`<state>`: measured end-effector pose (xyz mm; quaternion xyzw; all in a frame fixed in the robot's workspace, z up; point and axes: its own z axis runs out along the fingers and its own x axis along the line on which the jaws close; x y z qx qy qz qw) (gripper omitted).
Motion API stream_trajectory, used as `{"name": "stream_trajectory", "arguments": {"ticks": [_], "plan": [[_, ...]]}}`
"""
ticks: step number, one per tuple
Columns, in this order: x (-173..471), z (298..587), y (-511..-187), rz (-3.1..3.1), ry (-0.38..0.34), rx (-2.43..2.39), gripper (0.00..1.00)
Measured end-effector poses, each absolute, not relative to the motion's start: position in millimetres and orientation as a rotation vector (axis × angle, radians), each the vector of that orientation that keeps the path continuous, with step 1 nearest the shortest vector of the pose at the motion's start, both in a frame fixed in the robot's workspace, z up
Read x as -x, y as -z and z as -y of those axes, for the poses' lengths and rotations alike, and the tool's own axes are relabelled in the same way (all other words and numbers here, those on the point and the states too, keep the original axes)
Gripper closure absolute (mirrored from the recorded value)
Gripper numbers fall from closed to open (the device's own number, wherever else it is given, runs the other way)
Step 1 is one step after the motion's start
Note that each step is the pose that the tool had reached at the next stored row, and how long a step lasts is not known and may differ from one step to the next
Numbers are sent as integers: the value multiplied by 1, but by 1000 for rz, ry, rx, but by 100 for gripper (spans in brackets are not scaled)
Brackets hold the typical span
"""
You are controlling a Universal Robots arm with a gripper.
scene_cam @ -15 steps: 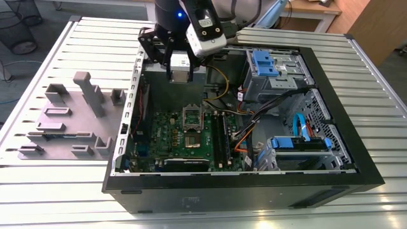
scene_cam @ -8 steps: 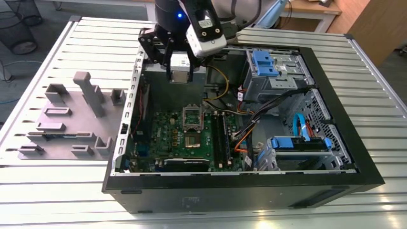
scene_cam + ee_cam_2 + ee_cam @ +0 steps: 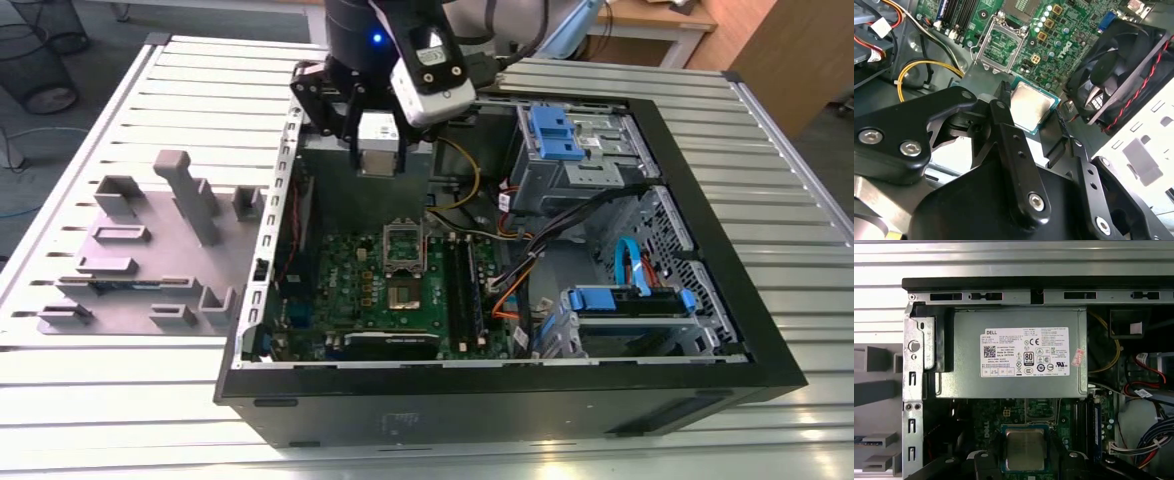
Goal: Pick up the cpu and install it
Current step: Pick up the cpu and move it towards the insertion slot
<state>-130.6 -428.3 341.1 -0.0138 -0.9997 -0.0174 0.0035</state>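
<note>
The tool [image 3: 1033, 109] is closed on the cpu [image 3: 1034, 106], one black finger against each of two opposite edges, silvery top facing up toward the wrist. In the first wrist view the cpu [image 3: 1025, 449] hangs between the fingers over the green board, just beside the power supply [image 3: 1014, 360]. In the exterior view the tool [image 3: 378, 150] is high inside the open case, above the power-supply end and well apart from the socket [image 3: 404, 292], whose frame [image 3: 1001, 45] stands flipped open.

The job in hand looks like carrying the chip to that socket. Doing it well probably means:
- holding the cpu flat, since it is pinched only by its thin edges and a tilt could let it slip
- squaring its edges to the socket while high up, not sliding it across the contacts
- checking orientation; I cannot make out the corner mark or notches from here
- passing clear of the raised frame, the yellow cables [image 3: 929, 67] and the fan [image 3: 1119, 70]

The holder blocks [image 3: 147, 250] sit on the worktop [image 3: 120, 400] outside the case
</note>
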Motion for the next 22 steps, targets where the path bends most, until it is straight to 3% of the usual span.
{"name": "stream_trajectory", "arguments": {"ticks": [22], "plan": [[129,460,-321,3134,116,43,53]]}}
